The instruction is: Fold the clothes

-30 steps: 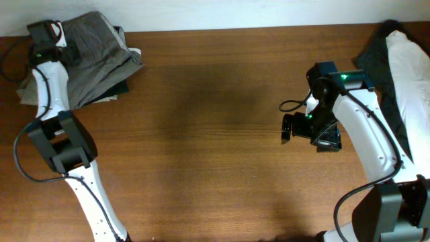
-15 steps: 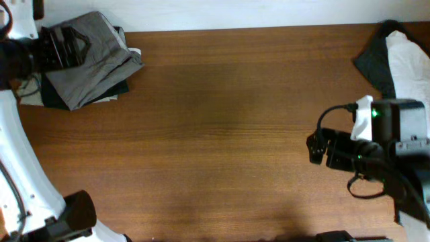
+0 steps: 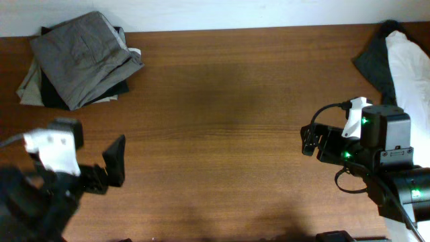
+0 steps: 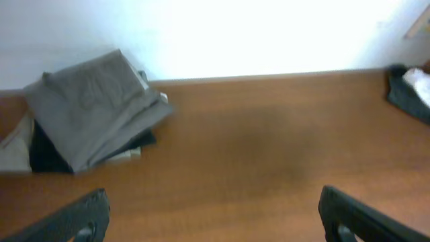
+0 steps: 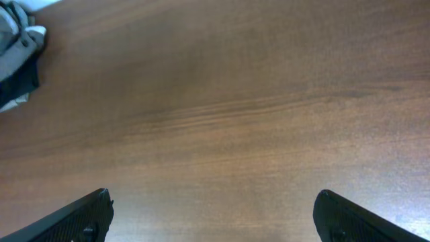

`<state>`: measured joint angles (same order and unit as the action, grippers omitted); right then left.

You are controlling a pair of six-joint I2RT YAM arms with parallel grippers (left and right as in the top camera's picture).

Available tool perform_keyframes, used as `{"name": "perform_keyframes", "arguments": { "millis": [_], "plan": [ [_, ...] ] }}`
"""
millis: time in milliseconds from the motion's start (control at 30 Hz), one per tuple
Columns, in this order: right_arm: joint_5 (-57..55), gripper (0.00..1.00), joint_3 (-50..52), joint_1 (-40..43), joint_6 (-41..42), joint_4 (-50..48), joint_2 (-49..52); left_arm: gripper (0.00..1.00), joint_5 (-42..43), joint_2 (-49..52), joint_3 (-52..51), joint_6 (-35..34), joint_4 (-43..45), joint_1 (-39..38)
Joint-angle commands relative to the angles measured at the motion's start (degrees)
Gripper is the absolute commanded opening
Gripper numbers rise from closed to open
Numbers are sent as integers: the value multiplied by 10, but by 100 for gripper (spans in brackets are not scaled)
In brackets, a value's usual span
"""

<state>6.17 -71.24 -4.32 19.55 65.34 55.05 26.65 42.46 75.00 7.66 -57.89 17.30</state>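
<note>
**One stack folded, one pile left**

The grey shorts (image 3: 84, 57) lie folded on a stack (image 3: 28, 93) at the table's (image 3: 222, 134) far left corner. A loose pile (image 3: 406, 67) at the far right looks unfolded. The left claw (image 4: 213, 205) and right claw (image 5: 211, 208) are wide and hold nothing.

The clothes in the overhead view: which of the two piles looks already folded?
The left pile, at the far corner: grey shorts lie flat and squared on top. The right pile is a loose heap of white and dark fabric.
</note>
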Motion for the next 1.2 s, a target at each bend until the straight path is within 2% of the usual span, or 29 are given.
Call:
{"name": "perform_keyframes", "arguments": {
  "millis": [0, 100, 300, 467, 767, 1000, 1067, 1167],
  "plan": [
    [-24, 99, 0, -2, 7, -9, 9, 99, 6, -99, -129, -7, 59, 0],
    [-24, 99, 0, -2, 7, -8, 33, 99, 6, -111, -167, -7, 62, 0],
    [-20, 99, 0, -2, 7, -12, 41, 99, 5, -110, -169, -7, 59, 0],
    [31, 99, 0, -2, 7, -30, 39, 99, 5, -110, -169, -7, 58, 0],
    [25, 99, 0, -2, 6, -16, 51, 99, 5, -110, -169, -7, 58, 0],
    [6, 99, 0, -1, -28, -28, 56, 99, 5, -110, -169, -7, 58, 0],
    [-6, 99, 5, 6, -35, -28, 24, 99, 5, -110, -169, -7, 58, 0],
    [-12, 99, 66, 43, -34, -65, -102, 99, 5, -110, -169, -7, 58, 0]
  ]
}}
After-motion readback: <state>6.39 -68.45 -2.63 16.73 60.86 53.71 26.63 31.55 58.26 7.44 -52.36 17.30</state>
